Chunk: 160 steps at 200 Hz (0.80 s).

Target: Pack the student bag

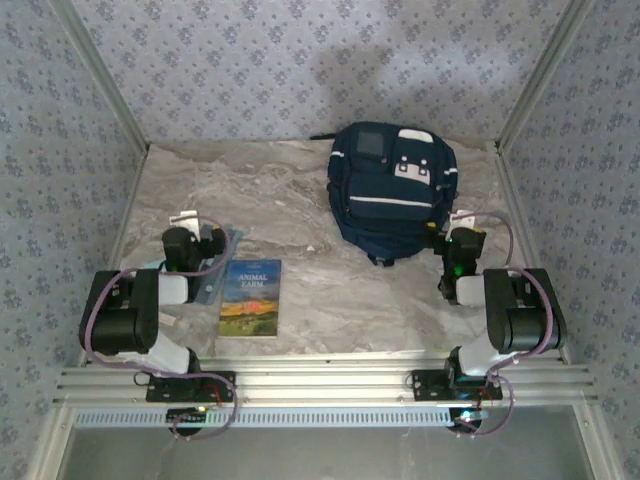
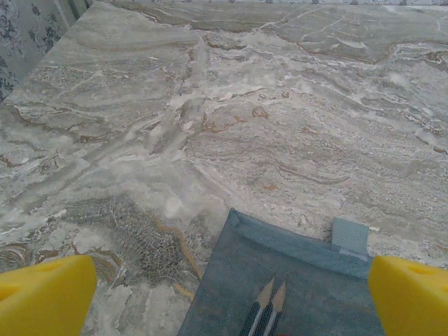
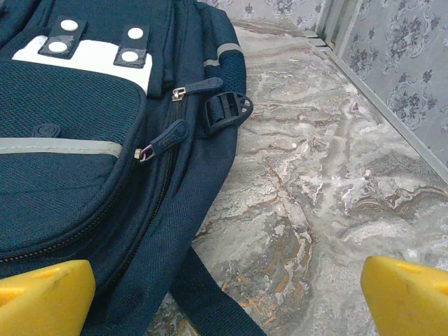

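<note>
The left pincer point(image 2: 224, 294) hung spread over a pencil case point(image 2: 280, 280); the right pincer point(image 3: 227, 287), spread too, sat beside the bag point(image 1: 392, 190) at the back right of the counter point(image 1: 320, 270). Opening its zip point(image 3: 162, 142) first seemed wise.

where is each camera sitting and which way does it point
Top external: fixed above and behind the arms, looking down on the marble-patterned table and navy-blue fabric backpack; both arms, the left gripper and the right gripper show.
Left wrist: on the left arm, facing forward low over the table; its yellow fingertips flank a grey-blue fabric pencil pouch.
Right wrist: on the right arm, facing forward; its yellow fingertips flank the backpack's edge.
Shared: top external and right wrist both show the backpack.
</note>
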{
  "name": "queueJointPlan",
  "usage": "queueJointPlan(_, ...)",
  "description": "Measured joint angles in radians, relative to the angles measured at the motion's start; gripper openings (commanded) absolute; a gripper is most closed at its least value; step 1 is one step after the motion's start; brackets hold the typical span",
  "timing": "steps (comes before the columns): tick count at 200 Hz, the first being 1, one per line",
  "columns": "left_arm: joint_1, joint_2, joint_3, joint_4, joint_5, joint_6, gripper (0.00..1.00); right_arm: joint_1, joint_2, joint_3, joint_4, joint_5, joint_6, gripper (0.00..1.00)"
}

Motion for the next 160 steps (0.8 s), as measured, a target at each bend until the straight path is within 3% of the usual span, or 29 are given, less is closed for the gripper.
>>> queueJointPlan(160, 0.006, 0.0, 0.002, -0.001, 0.03, 0.0, 1.0, 0.0, 0.0, 0.0, 0.0, -0.003, 0.0, 1.0)
